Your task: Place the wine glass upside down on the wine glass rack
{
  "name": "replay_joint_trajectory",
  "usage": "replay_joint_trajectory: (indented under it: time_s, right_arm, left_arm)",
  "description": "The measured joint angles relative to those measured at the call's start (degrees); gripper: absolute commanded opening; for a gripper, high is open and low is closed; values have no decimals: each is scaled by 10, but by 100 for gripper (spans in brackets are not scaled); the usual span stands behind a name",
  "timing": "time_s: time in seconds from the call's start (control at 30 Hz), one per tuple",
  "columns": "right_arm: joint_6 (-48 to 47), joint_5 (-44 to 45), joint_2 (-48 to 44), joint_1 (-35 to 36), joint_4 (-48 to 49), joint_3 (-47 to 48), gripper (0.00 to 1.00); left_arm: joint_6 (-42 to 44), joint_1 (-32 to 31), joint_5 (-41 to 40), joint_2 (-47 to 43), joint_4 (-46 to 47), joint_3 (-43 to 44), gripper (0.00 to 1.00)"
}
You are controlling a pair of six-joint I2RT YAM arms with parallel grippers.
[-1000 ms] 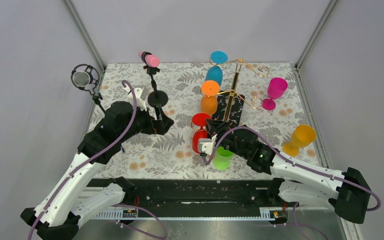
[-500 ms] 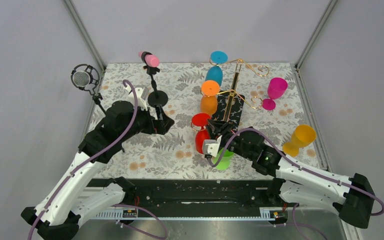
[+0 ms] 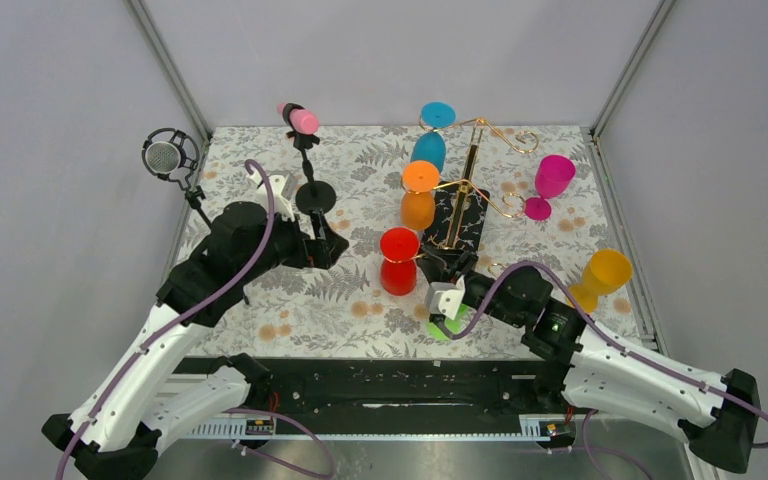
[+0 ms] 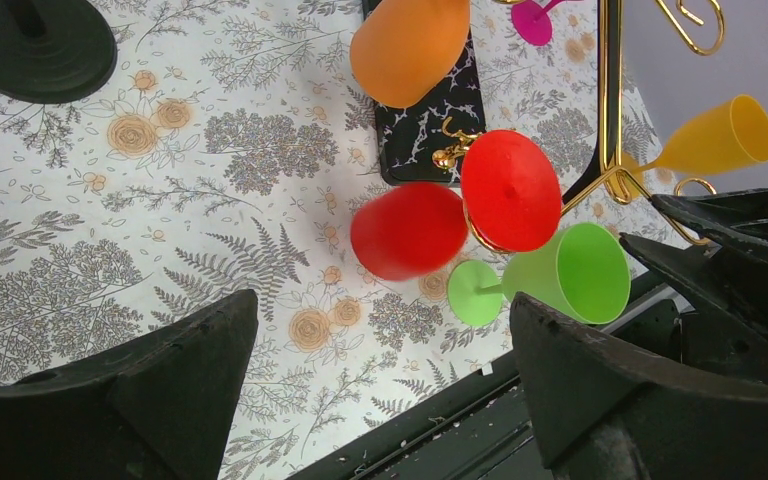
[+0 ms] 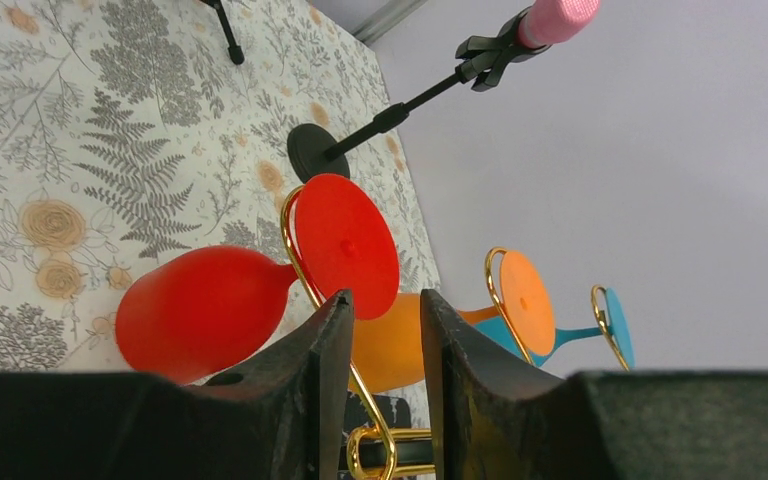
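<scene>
We see the red wine glass (image 3: 398,260) hanging upside down, its foot in a loop of the wine glass rack (image 3: 472,222) — so our right gripper (image 5: 384,315), fingers a little apart, holds nothing, and our left gripper (image 4: 382,298) waits wide open.

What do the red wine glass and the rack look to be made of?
The red wine glass is probably plastic: opaque, even colour, soft sheen, nothing showing through. The rack looks like thin metal wire with a shiny gold finish that glints. Its base is black with white veins, so marble or an imitation; I cannot tell which.
</scene>
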Motion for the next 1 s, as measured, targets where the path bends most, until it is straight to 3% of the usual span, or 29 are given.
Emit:
replay_joint_trajectory:
  time_s: [0.3, 0.43, 0.63, 0.8, 1.0]
  right_arm:
    - [131, 18, -66, 0, -18, -4, 40]
    - [235, 97, -58, 0, -75, 58, 41]
    - [376, 187, -24, 0, -236, 201, 43]
    - [434, 118, 6, 0, -415, 305, 44]
    - [452, 1, 44, 0, -565, 353, 46]
  left_arm:
    - [-10, 0, 0, -11, 0, -10, 96]
    - [-19, 0, -4, -19, 0, -20, 96]
    - [-31, 0, -16, -20, 2, -22, 97]
    - [-40, 0, -17, -15, 5, -22, 96]
    - [-46, 0, -14, 4, 5, -23, 97]
